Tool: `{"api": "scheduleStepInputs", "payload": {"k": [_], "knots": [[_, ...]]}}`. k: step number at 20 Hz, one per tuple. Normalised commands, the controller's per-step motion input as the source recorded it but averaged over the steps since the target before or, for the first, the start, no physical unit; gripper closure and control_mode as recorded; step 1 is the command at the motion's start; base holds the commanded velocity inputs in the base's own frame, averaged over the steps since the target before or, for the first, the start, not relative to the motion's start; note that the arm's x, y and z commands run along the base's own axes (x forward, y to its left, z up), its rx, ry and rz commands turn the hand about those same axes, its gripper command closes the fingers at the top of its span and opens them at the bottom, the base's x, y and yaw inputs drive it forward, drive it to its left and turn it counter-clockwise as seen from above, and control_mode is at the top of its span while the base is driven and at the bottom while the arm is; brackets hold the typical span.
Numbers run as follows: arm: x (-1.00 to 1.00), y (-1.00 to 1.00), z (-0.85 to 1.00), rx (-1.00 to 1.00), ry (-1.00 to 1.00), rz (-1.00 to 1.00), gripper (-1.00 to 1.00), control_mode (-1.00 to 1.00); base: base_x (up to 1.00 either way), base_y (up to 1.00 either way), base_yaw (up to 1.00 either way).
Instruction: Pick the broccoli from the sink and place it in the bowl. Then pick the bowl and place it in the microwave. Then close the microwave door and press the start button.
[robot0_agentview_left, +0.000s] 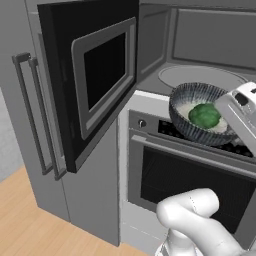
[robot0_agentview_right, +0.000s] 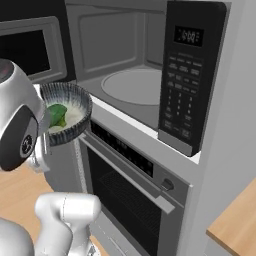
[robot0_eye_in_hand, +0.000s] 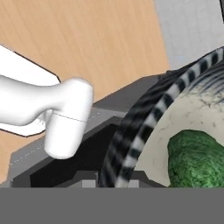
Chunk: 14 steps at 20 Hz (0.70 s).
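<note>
Your arm's white elbow sits low in front of the oven (robot0_agentview_left: 200, 170). Your hand (robot0_agentview_left: 235, 131) grips the bowl (robot0_agentview_left: 192, 125) by its rim, tilted, its mouth facing away from the microwave (robot0_agentview_right: 135, 75). Broccoli (robot0_agentview_left: 205, 115) lies inside.

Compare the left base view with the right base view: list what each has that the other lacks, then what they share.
Left base view alone: the open microwave door swung out to the left with its full glass window, and the tall grey cabinet door with bar handles. Right base view alone: the microwave's keypad panel with its display. Both: the bowl tilted in front of the microwave, the broccoli inside it, the turntable, and the oven below.
</note>
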Motion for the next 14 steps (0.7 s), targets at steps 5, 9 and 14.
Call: {"api": "scheduleStepInputs", "payload": {"k": [5,9,14], "knots": [[0.0,-0.06,0.43,-0.01,0.0,-0.31,1.0,-1.0,0.0,0.0,0.0],[0.0,-0.21,0.4,0.0,0.0,-0.2,1.0,-1.0,0.0,0.0,0.0],[0.0,-0.23,0.12,0.0,-0.03,-0.1,1.0,-1.0,0.0,0.0,0.0]]}}
